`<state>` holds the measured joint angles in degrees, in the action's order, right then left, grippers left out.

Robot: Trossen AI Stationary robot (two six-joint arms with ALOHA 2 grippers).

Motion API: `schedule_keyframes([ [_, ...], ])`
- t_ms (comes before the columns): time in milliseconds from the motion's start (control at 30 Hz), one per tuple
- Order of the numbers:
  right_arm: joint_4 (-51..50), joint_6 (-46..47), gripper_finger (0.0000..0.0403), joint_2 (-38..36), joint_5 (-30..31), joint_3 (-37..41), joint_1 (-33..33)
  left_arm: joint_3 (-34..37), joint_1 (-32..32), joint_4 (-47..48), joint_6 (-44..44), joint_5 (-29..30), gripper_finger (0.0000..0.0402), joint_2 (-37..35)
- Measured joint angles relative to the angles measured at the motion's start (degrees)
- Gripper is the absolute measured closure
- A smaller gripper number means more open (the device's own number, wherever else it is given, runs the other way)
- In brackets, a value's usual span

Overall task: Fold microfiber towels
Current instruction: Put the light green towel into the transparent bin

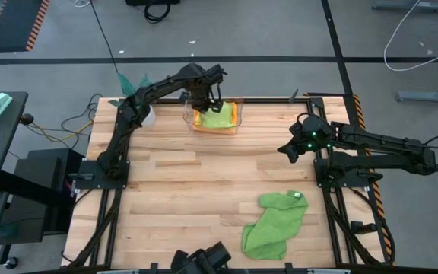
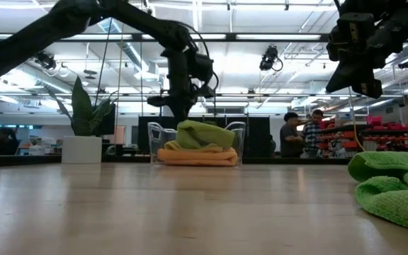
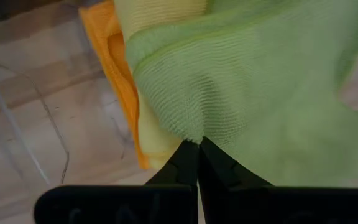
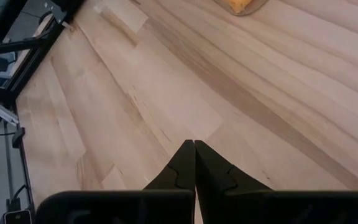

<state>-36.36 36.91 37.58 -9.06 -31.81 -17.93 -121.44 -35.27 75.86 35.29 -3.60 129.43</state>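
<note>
Three folded towels sit stacked in the clear bin [image 1: 217, 118] at the far edge of the desk [image 1: 196, 190]: the orange towel [image 2: 197, 156] at the bottom, the yellow towel [image 3: 157, 12] above it, the lime green towel [image 1: 219, 116] on top. The left end effector [image 3: 198, 142] hangs directly over the bin with its fingers pressed together, their tips pinching a fold of the lime green towel, most likely to set it down on the pile or tidy it there (which of the two cannot be told). The larger mid-green towel [image 1: 276, 223] lies crumpled and unfolded well away from the bin, near the front right of the desk, so it looks like the last piece left to fold. The right end effector [image 1: 290, 151] hovers above bare wood between the bin and that towel, fingers closed on nothing, apparently waiting.

The left wrist view alone shows the pinch; from above, the arm covers it. The low view shows the pile's height and people in the room behind the bin. Only the high view shows the white tag [image 1: 296, 195].
</note>
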Motion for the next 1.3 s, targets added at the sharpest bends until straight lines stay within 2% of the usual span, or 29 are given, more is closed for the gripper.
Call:
schedule_keyframes([
  [200, -0.07, 0.00, 0.0396, 0.00, 0.00, 0.00, 0.00, 0.06, -0.34, 0.84, -2.09, 0.40, 0.0375, 2.05],
  [833, -0.13, -1.09, 0.0394, 0.02, 0.00, 0.00, 0.00, -0.09, -1.55, 3.36, -4.74, 0.62, 0.0300, 1.41],
  [1167, -0.13, -2.05, 0.0394, 0.02, 0.02, 0.00, 0.00, -10.83, -1.55, 5.36, -6.16, 0.22, 0.0276, 1.39],
  [1300, -0.13, -2.34, 0.0394, 0.02, 0.02, 0.00, 0.00, -12.98, -1.38, 5.72, -4.62, 0.64, 0.0271, 1.39],
])
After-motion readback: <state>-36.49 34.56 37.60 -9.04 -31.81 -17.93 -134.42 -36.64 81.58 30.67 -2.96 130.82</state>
